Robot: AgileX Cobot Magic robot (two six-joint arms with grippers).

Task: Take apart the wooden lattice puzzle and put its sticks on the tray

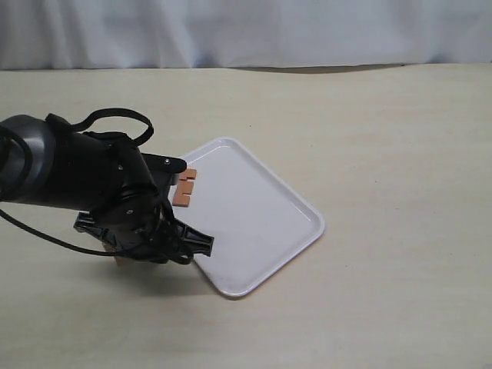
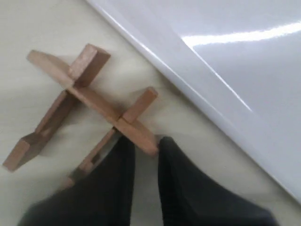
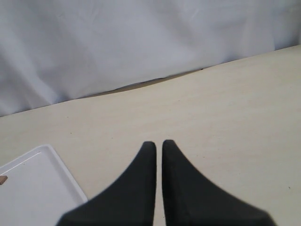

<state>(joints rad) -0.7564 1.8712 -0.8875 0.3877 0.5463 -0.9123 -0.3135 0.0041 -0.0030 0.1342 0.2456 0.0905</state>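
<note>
The wooden lattice puzzle (image 2: 89,101) lies on the table just beside the tray's rim (image 2: 188,80). It shows one long stick crossed by two others. My left gripper (image 2: 146,146) is down at the near end of the long stick, its two fingertips closed on either side of that end. In the exterior view the left arm (image 1: 92,192) covers the puzzle, left of the white tray (image 1: 307,211). One notched stick (image 1: 184,188) lies on the tray's left corner. My right gripper (image 3: 159,146) is shut on nothing, above bare table.
A white cloth backdrop (image 1: 246,31) runs along the table's far edge. The right wrist view catches a tray corner (image 3: 33,188) with a sliver of the stick (image 3: 2,179). The right arm does not show in the exterior view.
</note>
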